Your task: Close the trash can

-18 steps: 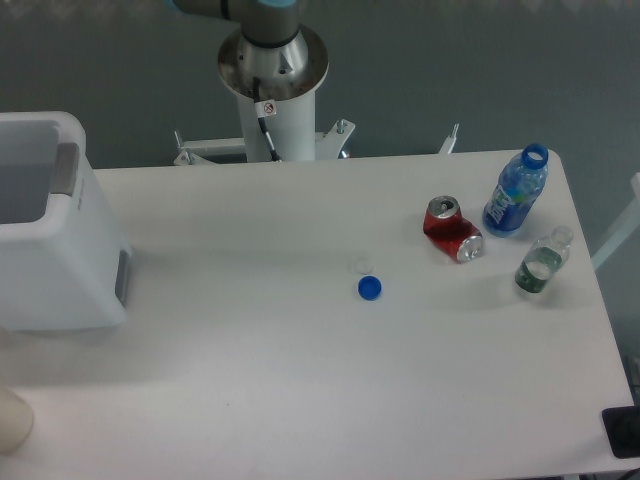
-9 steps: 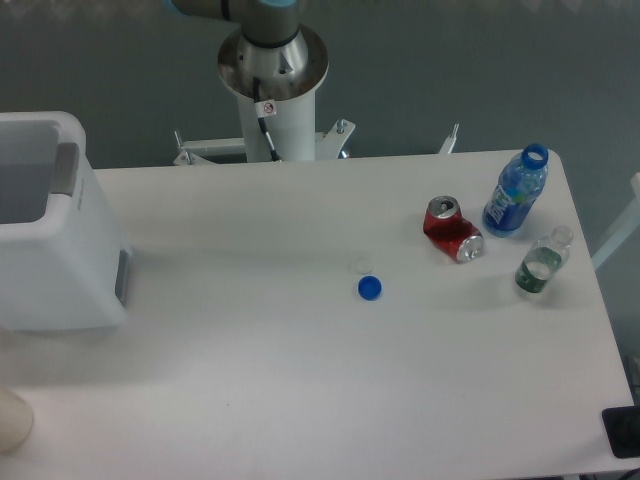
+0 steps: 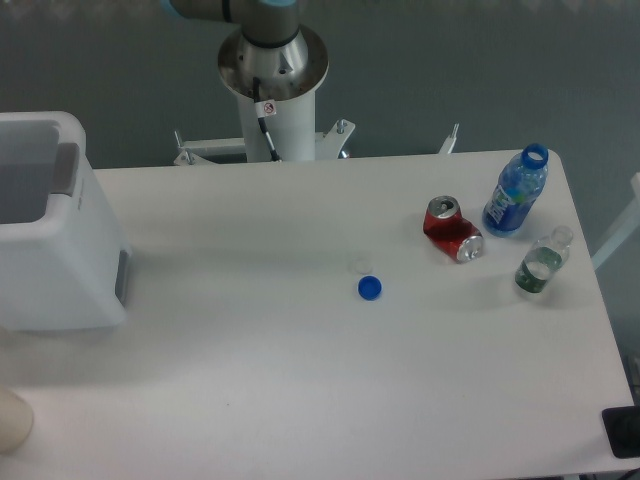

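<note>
The trash can (image 3: 70,255) is a large white boxy bin standing at the left edge of the table. Its top is open and I look into its grey inside. A grey tab (image 3: 66,168) sits on its right rim and a grey patch (image 3: 123,275) marks its right side. No lid shows in this view. Only the arm's base column (image 3: 272,80) and a bit of its first joint appear at the top. The gripper is out of view.
A crushed red soda can (image 3: 452,229) lies at right. Beside it stand a blue bottle (image 3: 516,191) without cap and a small clear bottle (image 3: 541,262). A blue cap (image 3: 370,288) and a clear cap (image 3: 361,265) lie mid-table.
</note>
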Tool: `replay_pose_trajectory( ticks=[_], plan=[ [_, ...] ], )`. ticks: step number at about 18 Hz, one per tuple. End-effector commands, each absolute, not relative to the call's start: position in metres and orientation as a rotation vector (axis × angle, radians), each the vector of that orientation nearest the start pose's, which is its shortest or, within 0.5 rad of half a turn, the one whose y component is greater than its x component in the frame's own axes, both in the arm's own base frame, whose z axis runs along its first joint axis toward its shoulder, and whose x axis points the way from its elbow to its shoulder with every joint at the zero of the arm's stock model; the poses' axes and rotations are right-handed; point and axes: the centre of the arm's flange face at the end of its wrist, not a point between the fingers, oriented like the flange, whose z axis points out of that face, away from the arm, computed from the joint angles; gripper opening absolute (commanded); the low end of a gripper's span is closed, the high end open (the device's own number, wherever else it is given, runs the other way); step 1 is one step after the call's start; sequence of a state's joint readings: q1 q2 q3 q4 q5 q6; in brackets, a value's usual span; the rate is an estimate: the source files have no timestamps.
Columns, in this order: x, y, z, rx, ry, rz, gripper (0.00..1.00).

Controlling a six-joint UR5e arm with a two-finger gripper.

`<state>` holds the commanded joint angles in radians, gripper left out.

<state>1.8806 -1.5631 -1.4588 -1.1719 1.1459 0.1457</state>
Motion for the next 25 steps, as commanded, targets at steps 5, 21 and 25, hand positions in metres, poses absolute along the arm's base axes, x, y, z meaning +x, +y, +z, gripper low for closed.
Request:
replay_pose_trajectory(
  ticks=[5, 21, 25],
  plan=[
    [-0.003, 0.541, 0.6, -2.568, -0.1, -0.388, 0.0],
    [-0.037, 0.531, 0.571, -2.647, -0.08, -0.355, 0.0],
    [-0.039, 0.53, 0.563, -2.667, -0.089, -0.341, 0.0]
  ],
)
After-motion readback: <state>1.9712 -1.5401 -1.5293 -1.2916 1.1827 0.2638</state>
